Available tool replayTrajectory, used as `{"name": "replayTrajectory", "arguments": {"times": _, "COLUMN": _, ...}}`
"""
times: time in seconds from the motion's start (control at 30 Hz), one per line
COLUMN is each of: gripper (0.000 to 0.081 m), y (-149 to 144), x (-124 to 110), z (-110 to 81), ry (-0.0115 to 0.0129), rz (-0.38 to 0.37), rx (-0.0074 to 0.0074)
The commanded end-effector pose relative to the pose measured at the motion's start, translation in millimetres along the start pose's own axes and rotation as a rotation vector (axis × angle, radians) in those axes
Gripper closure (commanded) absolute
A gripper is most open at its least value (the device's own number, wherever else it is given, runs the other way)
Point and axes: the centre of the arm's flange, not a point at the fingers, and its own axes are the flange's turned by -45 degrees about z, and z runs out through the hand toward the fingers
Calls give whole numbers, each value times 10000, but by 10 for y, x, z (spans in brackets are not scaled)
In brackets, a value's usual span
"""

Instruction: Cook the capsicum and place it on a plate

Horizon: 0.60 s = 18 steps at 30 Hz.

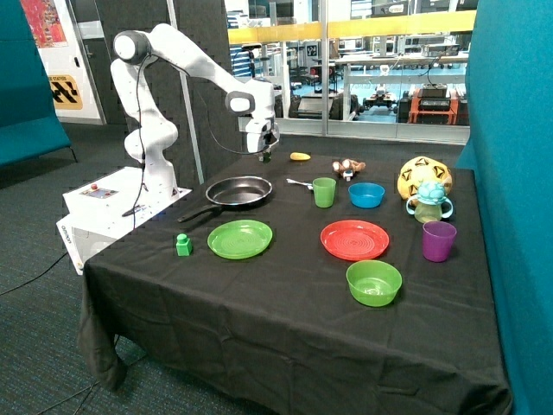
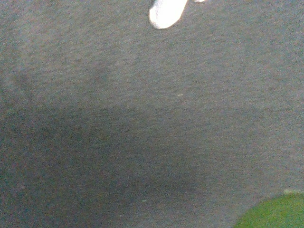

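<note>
While pan (image 1: 239, 190) sits empty, gripper (image 1: 265, 156) hovers over the table behind it.

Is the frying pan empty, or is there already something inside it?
Empty. In the outside view the frying pan shows only its bare dark bottom. The gripper hangs over the table beyond its far rim with a small dark thing, probably the capsicum.

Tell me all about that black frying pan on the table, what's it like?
The frying pan is round, shallow and dark, with a shiny metal-looking rim and a long black handle pointing toward the table's edge near the robot's base. It sits flat on the black tablecloth, just behind the lime-green plate. It looks empty inside. The end effector hangs over the table beyond its far rim with something small and dark at its tip, not touching the pan.
</note>
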Motion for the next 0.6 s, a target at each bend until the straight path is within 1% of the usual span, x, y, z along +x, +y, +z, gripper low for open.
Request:
{"name": "replayTrajectory", "arguments": {"times": 0.0, "gripper": 808, "y": 360, "x": 70, "z": -225, "ry": -2, "rz": 138, "rx": -13}}
{"name": "replayTrajectory", "arguments": {"times": 0.1, "gripper": 808, "y": 529, "x": 57, "z": -266, "ry": -2, "rz": 149, "rx": -13}}
{"name": "replayTrajectory", "arguments": {"times": 0.2, "gripper": 808, "y": 636, "x": 49, "z": -285, "ry": -2, "rz": 69, "rx": -13}}
{"name": "replayTrajectory", "arguments": {"times": 0.43, "gripper": 808, "y": 954, "x": 50, "z": -311, "ry": -3, "rz": -783, "rx": -12}}
{"name": "replayTrajectory", "arguments": {"times": 0.57, "gripper": 808, "y": 1037, "x": 46, "z": -313, "ry": -3, "rz": -891, "rx": -12}}
